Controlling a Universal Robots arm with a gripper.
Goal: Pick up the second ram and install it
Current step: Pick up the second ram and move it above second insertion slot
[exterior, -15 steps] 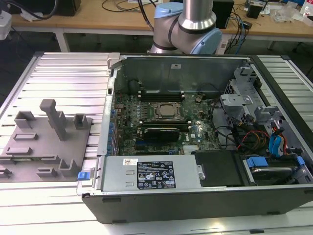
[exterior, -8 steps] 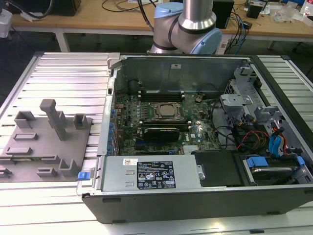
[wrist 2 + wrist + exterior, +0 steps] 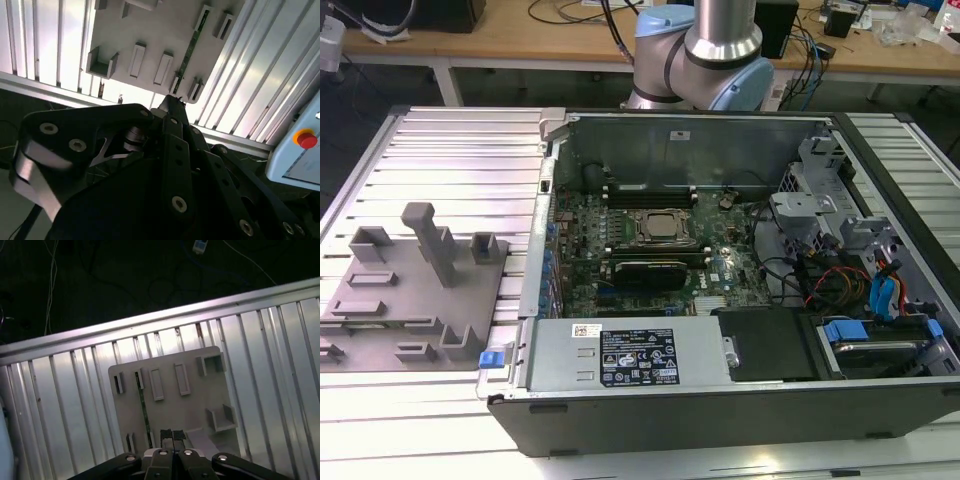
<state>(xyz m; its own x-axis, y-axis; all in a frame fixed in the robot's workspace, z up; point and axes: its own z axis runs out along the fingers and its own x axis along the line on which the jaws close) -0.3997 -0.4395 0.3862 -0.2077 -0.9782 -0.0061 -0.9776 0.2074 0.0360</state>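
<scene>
The second ram (image 3: 142,405) is a thin green stick lying edge-up in a slot of the grey holder tray (image 3: 195,412). In the second wrist view the second ram (image 3: 190,47) runs across the same tray (image 3: 150,30). My gripper (image 3: 171,436) hangs well above the tray with its two black fingertips pressed together and nothing between them. It is beside the stick's near end, not touching it. In the second wrist view the gripper (image 3: 172,102) tapers to a closed tip over the tray's edge. The tray (image 3: 410,300) lies at the exterior view's left.
An open computer case (image 3: 720,400) sits on the ribbed aluminium table (image 3: 450,150), with the motherboard's CPU socket (image 3: 660,228) and black memory slots (image 3: 650,188) exposed. The arm's base (image 3: 705,60) stands behind the case. Grey upright posts (image 3: 435,240) rise from the tray.
</scene>
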